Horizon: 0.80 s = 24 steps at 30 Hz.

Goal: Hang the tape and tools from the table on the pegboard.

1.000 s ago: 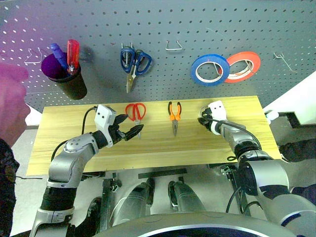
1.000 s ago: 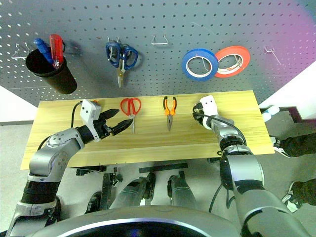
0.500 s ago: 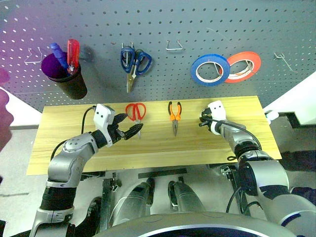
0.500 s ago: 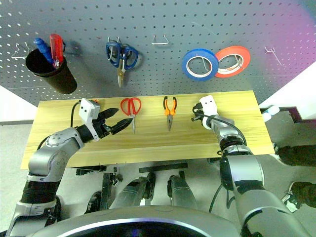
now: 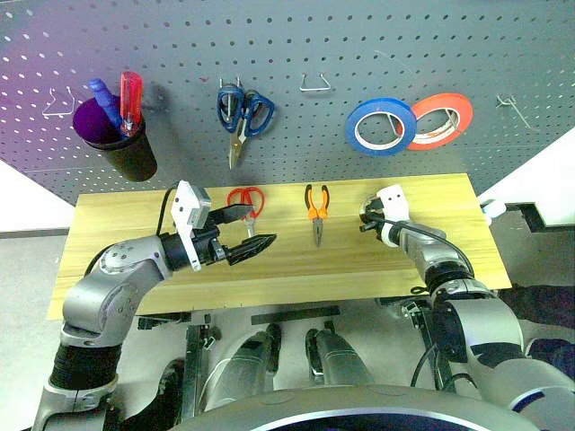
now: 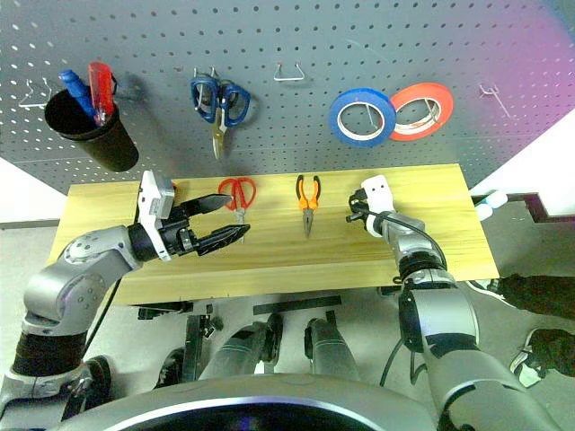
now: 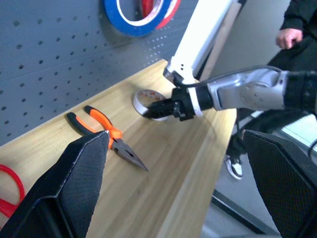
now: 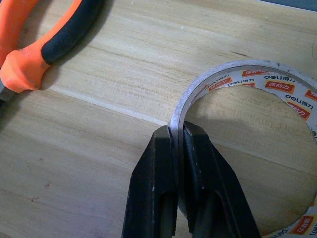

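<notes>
The cream-white tape (image 8: 237, 67) lies flat on the wooden table (image 5: 449, 260) at its right end. My right gripper (image 8: 178, 134) is shut on the ring's wall, one finger inside and one outside. Orange-and-black pliers (image 5: 316, 208) lie at the table's middle, with red-handled scissors (image 5: 244, 199) to their left. Above the table, beside and in front of the scissors, my left gripper (image 5: 260, 224) hangs open and empty, pointing right toward the pliers. The dark grey pegboard (image 5: 296, 144) rises behind the table.
On the pegboard hang blue-handled scissors (image 5: 241, 112), a blue tape roll (image 5: 381, 127), a red-orange roll (image 5: 442, 119) and a black cup (image 5: 121, 148) holding a blue and a red screwdriver. Bare hooks (image 5: 316, 85) sit at top middle. A person's hand (image 7: 290, 37) shows beyond the table's right end.
My left gripper has rolled at the wrist, still above the table and pointing right. The right gripper stays at the tape. A blurred shape at the left edge is gone.
</notes>
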### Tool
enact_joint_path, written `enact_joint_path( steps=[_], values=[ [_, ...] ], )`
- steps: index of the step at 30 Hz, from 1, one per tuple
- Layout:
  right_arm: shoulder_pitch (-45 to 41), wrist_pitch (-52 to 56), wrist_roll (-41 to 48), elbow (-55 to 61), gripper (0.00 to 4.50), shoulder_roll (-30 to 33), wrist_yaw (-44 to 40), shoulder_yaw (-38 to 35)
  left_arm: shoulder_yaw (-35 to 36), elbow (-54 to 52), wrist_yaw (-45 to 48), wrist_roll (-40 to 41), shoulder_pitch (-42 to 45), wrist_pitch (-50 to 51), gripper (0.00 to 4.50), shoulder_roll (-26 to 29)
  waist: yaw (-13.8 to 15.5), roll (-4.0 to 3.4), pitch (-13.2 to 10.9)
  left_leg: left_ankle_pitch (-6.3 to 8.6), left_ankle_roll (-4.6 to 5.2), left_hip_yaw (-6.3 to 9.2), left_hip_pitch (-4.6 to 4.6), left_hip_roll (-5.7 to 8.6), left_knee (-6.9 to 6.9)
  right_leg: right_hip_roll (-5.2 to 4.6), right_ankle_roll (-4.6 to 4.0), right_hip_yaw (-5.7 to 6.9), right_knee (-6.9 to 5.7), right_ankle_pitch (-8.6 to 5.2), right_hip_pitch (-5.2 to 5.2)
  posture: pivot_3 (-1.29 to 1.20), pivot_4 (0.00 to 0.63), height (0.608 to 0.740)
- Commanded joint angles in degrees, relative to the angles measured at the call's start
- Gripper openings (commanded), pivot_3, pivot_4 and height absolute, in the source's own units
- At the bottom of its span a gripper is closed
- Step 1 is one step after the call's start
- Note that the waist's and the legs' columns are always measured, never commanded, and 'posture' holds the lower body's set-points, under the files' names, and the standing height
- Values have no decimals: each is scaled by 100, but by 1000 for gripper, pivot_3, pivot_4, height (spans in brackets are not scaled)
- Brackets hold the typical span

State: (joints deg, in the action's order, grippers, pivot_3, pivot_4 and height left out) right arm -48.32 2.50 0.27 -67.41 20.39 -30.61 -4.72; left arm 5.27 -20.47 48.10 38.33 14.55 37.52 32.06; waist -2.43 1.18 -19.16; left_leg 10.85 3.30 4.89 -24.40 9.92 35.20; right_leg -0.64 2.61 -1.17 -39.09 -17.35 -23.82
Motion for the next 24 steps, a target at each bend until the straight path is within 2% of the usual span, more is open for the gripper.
enact_joint_path(
  steps=[1, 9, 24],
  values=[
    [29, 58, 118, 155, 23, 160, -42, -121, 26, -288, 171, 256, 82, 47, 4500, 117, 0, 0, 0, 0, 0, 0, 0, 0, 0, 0, 0, 0, 0, 0, 0, -26, 305, 740],
    [109, 99, 368, 311, 23, 478, -70, -406, -185, -126, 298, 97, 240, -174, 4500, 66, -4, -2, 2, -2, -2, 0, -2, 0, 2, -1, 0, 4, 1, 0, 0, -65, 276, 740],
    [979, 750, 1210, 2139, 23, 748, -213, -1043, -373, 462, 360, -139, 644, -637, 4500, -342, -16, -7, 21, -10, 2, -2, -3, -2, 8, -1, 0, 12, -3, 2, 0, -116, 249, 740]
  ],
)
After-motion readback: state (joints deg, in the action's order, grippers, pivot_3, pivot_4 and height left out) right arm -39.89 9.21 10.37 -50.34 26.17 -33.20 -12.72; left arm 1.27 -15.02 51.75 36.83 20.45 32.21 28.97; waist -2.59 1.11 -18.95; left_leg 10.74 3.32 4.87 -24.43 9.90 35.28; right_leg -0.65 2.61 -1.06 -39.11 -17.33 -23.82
